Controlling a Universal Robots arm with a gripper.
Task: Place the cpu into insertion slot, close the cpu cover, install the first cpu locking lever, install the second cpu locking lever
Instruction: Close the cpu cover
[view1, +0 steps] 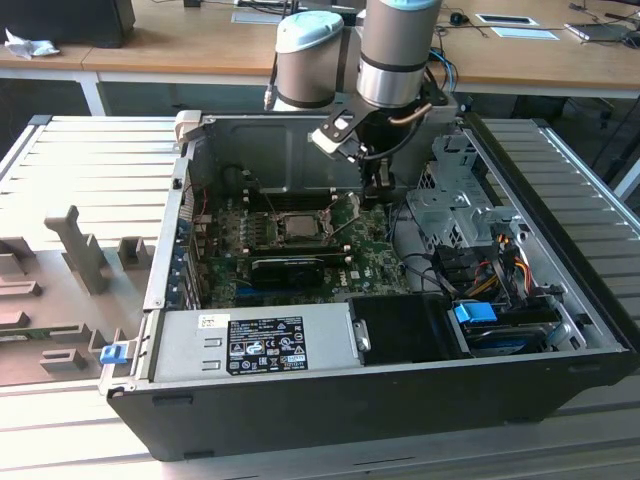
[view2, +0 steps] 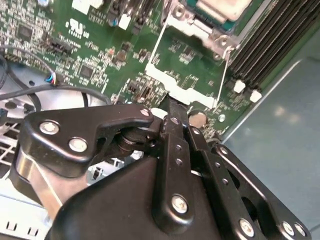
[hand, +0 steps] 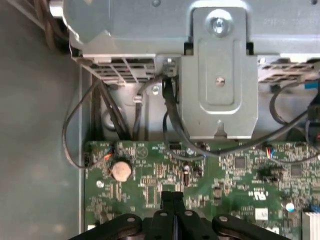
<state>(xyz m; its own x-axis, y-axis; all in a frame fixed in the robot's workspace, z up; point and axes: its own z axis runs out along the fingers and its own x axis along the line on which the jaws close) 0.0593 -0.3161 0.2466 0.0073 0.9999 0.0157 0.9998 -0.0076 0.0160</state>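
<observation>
Robotics lab, robot arm (view1: 400, 60), opened computer (view1: 400, 400), desks (view1: 200, 45)

Sitting inside the computer case (view1: 330, 410): one green board (view1: 372, 258), one grey power box (view1: 260, 345), one long black card (view1: 290, 268), one square socket (view1: 270, 232), one round battery (hand: 120, 170). Hanging over the case: one robot arm (view1: 400, 50).

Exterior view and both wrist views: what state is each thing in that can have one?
computer case: open, side panel off.
cpu: lying in the insertion slot.
gripper: shut, nothing between its fingers, over the motherboard.
</observation>
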